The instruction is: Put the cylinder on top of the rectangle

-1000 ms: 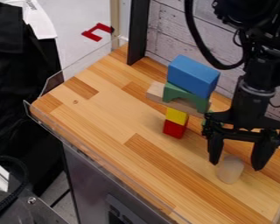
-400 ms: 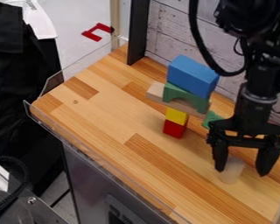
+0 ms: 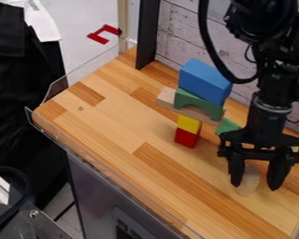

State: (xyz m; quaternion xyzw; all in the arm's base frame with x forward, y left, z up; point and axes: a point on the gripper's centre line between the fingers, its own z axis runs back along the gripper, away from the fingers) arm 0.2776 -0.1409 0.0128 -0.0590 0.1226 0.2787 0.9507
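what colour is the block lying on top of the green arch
The block on top is blue, best seen in the camera view.

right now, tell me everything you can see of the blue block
The blue block is a plain rectangular solid with straight edges, evenly blue, probably painted wood. It lies lengthwise on top of the green arch, whose span carries it above the pale plank. Its top, a long side and one end face the camera. The arm's black cable curves close by its upper right corner; whether they touch I can't tell. The gripper is away from it.
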